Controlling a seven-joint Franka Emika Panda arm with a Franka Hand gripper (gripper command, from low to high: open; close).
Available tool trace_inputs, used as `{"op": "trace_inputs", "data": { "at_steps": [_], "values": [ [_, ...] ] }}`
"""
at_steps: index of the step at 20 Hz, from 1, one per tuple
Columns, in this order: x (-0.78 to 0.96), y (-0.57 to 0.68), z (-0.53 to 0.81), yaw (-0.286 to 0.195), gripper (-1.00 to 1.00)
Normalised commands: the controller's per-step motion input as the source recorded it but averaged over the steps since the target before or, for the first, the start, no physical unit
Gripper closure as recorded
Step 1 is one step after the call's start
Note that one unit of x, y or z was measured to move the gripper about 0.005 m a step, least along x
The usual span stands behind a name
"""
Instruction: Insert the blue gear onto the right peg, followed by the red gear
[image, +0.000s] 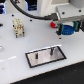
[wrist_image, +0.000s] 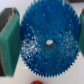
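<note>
The blue gear (wrist_image: 47, 42) fills the wrist view, toothed rim all round and a pale hole at its hub, clamped between two teal finger pads (wrist_image: 10, 42). In the exterior view my gripper (image: 65, 30) hangs at the upper right, shut on the blue gear (image: 63, 28), above the table. The red gear (image: 53, 23) lies on the table just to the exterior view's left of the gripper; only its edge (wrist_image: 37, 81) shows in the wrist view. The right peg (image: 51, 50) stands on the pale, black-edged plate (image: 46, 59), lower and to the left of the gripper.
A second thin pin (image: 36, 56) stands on the plate's left half. A beige and white block-like object (image: 19, 26) sits at the exterior view's left. A black cable (image: 25, 12) arcs over the back of the table.
</note>
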Motion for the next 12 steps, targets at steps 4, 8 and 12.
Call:
{"op": "trace_inputs", "data": {
  "at_steps": [4,8,12],
  "values": [
    [0.68,-0.36,0.37,0.000,1.00],
    [0.69,-0.35,0.24,0.000,1.00],
    [0.71,-0.31,0.19,0.000,1.00]
  ]
}}
